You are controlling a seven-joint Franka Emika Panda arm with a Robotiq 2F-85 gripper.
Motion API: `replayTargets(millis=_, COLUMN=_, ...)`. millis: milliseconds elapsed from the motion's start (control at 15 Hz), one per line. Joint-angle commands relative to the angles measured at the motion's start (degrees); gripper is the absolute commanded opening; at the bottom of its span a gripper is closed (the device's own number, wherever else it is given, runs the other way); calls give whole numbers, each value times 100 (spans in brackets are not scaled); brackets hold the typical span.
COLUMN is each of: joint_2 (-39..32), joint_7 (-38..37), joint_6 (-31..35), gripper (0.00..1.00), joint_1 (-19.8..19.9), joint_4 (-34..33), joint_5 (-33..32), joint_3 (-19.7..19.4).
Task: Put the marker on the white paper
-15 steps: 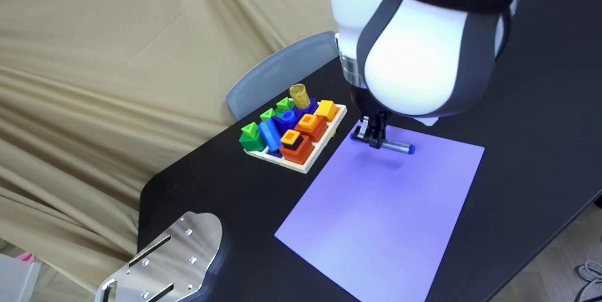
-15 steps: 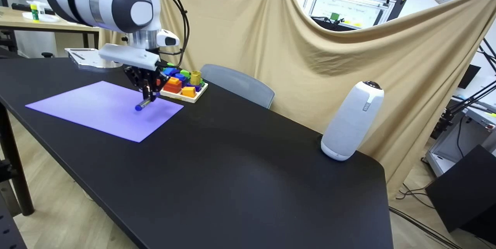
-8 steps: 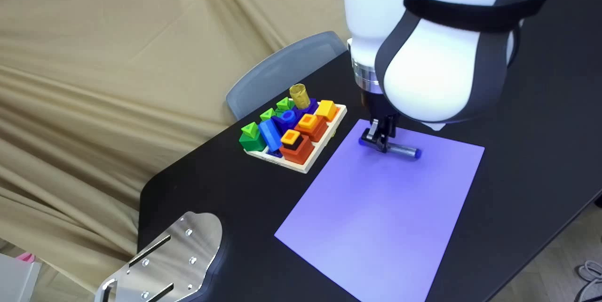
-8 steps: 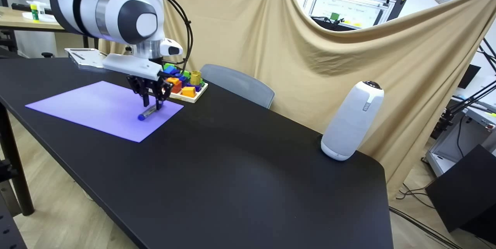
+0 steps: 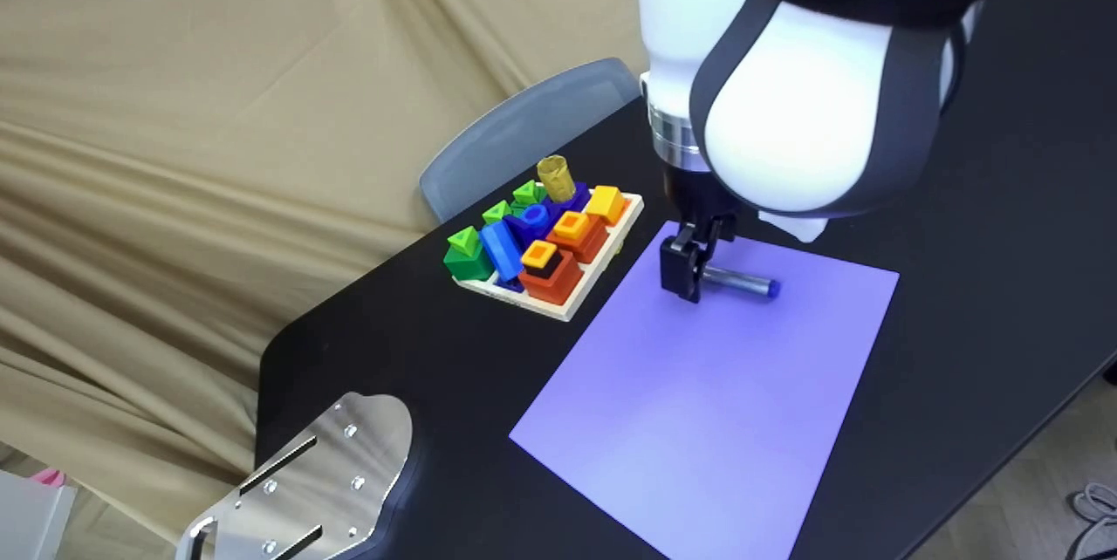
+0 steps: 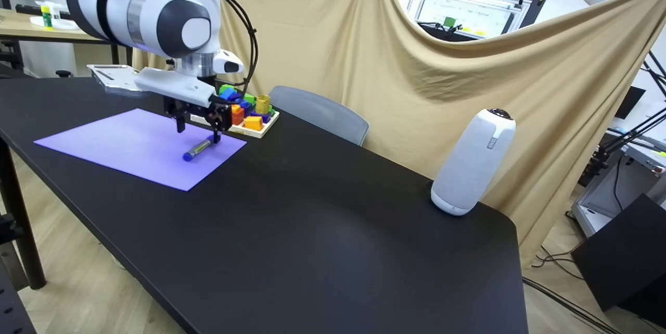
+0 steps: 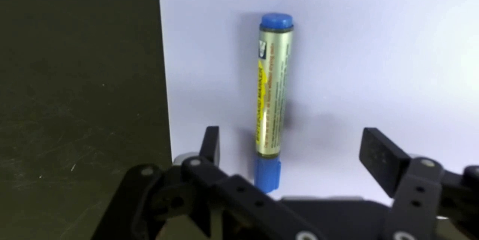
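Note:
The blue-capped marker (image 7: 274,90) with its silver barrel lies flat on the white paper (image 7: 336,64), close to one edge of the sheet. My gripper (image 7: 293,146) is open just above it, one finger to each side of the marker's capped end, with gaps on both sides. In both exterior views the marker (image 5: 740,282) (image 6: 197,150) rests on the lavender-looking paper (image 5: 698,403) (image 6: 125,139). Part of the marker is hidden behind the near finger in an exterior view. The spread fingers of my gripper (image 6: 199,133) also show there.
A white tray (image 5: 524,299) of coloured toy blocks stands beside the paper on the black table (image 6: 364,251). A metal plate (image 5: 349,455) sits near a table end. A grey chair (image 5: 532,124) is behind the tray, and a tall white device (image 6: 473,162) stands at the far edge.
My gripper came down with the marker held above the paper, then its fingers spread and let it go. The marker now lies on the sheet, with the gripper slightly higher than half a second ago.

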State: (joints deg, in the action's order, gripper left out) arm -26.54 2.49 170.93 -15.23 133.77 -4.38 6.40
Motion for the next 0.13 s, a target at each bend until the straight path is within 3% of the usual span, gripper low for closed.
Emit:
replayTargets(millis=0, joint_2=483, joint_7=238, joint_6=-240, gripper=100, joint_1=174, joint_4=294, joint_5=-165, joint_3=159)
replayTargets(millis=67, joint_2=605, joint_7=349, joint_6=-358, gripper=100, joint_1=171, joint_4=356, joint_5=-240, joint_3=157)
